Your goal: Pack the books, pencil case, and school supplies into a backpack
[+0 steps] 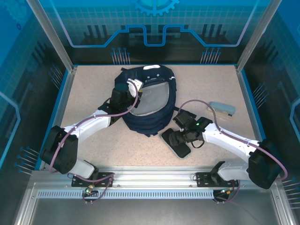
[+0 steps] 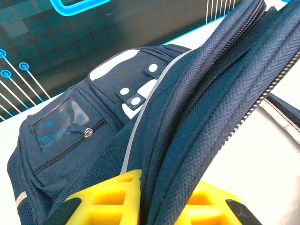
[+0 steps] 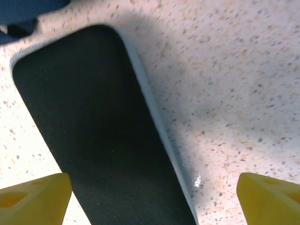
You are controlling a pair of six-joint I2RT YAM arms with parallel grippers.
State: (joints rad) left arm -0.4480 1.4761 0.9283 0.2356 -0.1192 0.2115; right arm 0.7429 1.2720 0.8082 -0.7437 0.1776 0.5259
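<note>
The navy backpack (image 1: pixel 150 117) lies in the middle of the table with its main opening unzipped and its grey lining showing. My left gripper (image 1: pixel 133 87) is shut on the backpack's zippered rim (image 2: pixel 197 117), and the thick fabric edge runs between the yellow fingers (image 2: pixel 112 197). A black flat pencil case (image 1: pixel 175 143) with a grey zipper edge lies on the table just right of the backpack. My right gripper (image 3: pixel 154 197) hangs open directly over the pencil case (image 3: pixel 93 140), its yellow fingertips (image 3: pixel 33 194) wide apart on either side. The books are out of view.
A small grey-blue item (image 1: pixel 222 108) lies on the table to the right of the backpack. Blue raised walls (image 1: pixel 247 98) border the speckled tabletop (image 1: pixel 93 84). The arm bases stand at the near edge.
</note>
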